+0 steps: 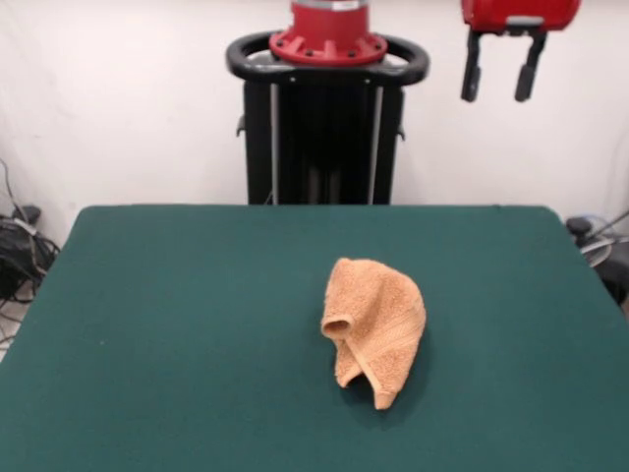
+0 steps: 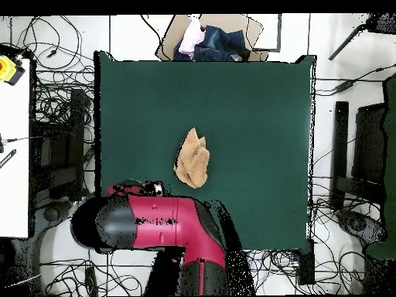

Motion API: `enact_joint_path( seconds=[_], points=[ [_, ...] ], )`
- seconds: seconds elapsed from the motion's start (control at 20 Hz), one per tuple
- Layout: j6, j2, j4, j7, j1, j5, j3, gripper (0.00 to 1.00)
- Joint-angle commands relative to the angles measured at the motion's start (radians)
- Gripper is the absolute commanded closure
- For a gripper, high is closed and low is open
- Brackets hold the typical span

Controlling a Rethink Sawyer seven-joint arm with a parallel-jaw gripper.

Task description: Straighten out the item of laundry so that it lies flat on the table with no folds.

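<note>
The peach towel lies crumpled in a folded heap on the green table, a little right of centre and towards the near edge. One edge is rolled into a small tube at its left side. In the overhead view the towel sits near the middle of the table. My gripper hangs high at the top right, well above the far part of the table and far from the towel. Its two black fingers stand apart, open and empty. In the overhead view my red arm is drawn back over the table's bottom edge.
The black pedestal stands behind the table's far edge. In the overhead view a cardboard box with clothes lies beyond the table's top edge. Cables cover the floor all round, and a white table stands at the left.
</note>
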Motion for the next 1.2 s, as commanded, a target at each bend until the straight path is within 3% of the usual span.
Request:
enact_joint_path(
  seconds=[0.05, 0.65, 1.2],
  points=[
    [0.140, 0.123, -0.110, 0.243, -0.009, -0.023, -0.042, 0.00],
    [0.111, 0.125, -0.092, 0.202, -0.011, -0.042, -0.058, 0.00],
    [0.224, -0.075, -0.002, 0.063, -0.055, 0.009, -0.022, 0.00]
  ],
)
